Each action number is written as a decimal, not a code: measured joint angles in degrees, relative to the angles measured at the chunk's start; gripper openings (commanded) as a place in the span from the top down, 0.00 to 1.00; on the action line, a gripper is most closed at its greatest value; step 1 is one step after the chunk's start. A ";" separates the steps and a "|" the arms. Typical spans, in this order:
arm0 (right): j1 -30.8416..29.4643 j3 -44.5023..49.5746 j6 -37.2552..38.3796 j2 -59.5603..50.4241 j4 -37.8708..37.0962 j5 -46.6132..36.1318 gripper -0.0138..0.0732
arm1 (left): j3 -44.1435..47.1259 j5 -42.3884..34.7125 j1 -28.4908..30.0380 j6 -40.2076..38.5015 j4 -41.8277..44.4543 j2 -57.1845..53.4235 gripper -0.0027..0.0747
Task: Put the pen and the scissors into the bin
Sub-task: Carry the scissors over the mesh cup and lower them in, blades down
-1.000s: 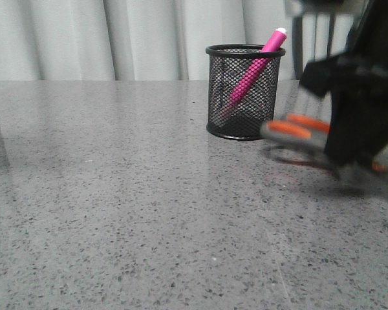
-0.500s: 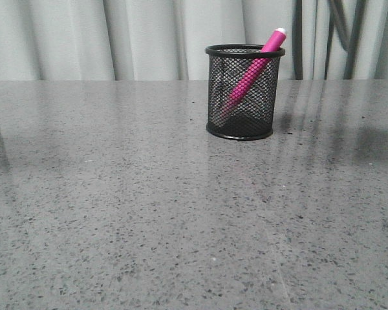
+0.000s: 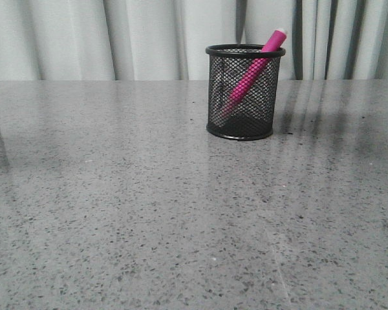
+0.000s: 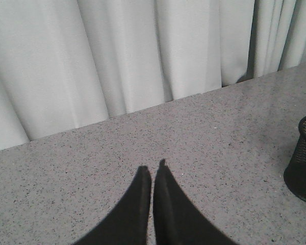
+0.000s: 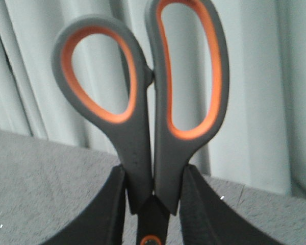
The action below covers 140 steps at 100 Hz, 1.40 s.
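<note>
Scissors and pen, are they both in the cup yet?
Only half done. The pen already leans inside the cup. The scissors are clamped in the right gripper, handles sticking out, not yet in the cup. The left gripper is shut and empty. Dropping the scissors in is what's left.

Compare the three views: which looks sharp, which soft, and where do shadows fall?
Front view: sharp, bin crisp, faint shadow bands on the table to its right. Right wrist view: scissors close and soft-edged. Left wrist view: clear, evenly lit.
</note>
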 measured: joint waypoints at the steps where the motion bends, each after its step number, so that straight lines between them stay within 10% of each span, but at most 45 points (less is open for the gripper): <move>1: 0.00 0.00 0.00 0.33 0.00 0.00 0.93 | 0.00 0.00 0.00 0.00 0.00 0.00 0.99; 140: 1.08 9.36 -1.40 3.42 0.08 -8.69 0.88 | 0.00 0.00 0.00 0.00 -0.12 0.00 0.99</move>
